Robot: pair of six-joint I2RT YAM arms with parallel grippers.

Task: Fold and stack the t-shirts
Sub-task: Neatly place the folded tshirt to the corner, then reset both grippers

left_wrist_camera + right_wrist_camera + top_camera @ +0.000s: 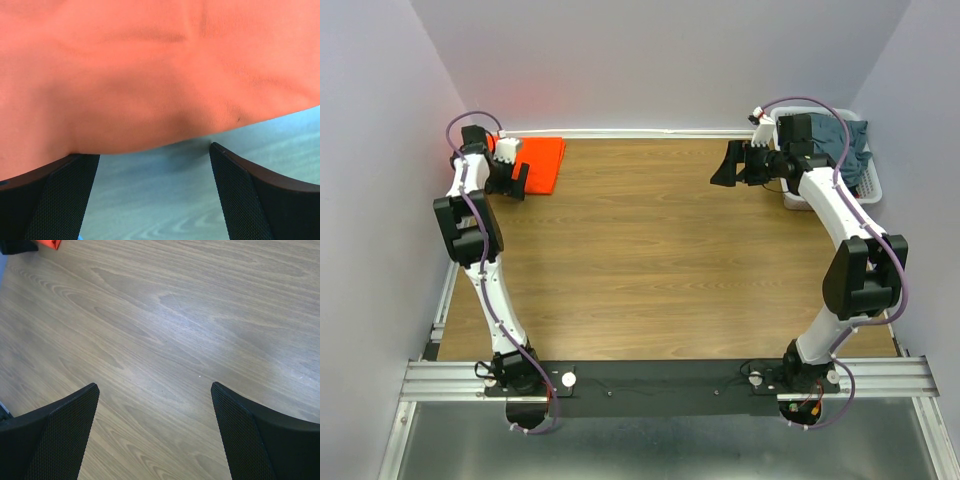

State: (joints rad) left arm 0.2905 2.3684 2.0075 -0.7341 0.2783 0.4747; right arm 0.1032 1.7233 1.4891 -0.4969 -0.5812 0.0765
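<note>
A folded bright orange-red t-shirt [542,162] lies at the table's far left corner. My left gripper [510,181] stands open at its near left edge. In the left wrist view the orange cloth [150,75] fills the upper half, just beyond the gripper [155,165], and only table shows between the fingers [50,200]. Dark blue-grey t-shirts [842,142] are heaped in a white basket [872,188] at the far right. My right gripper [730,166] hangs open left of the basket, above bare wood [160,330], with nothing in it [155,390].
The wooden table [650,260] stretches between the two arms. Walls close in at the back and on both sides. A corner of the orange shirt [50,244] shows at the top left of the right wrist view.
</note>
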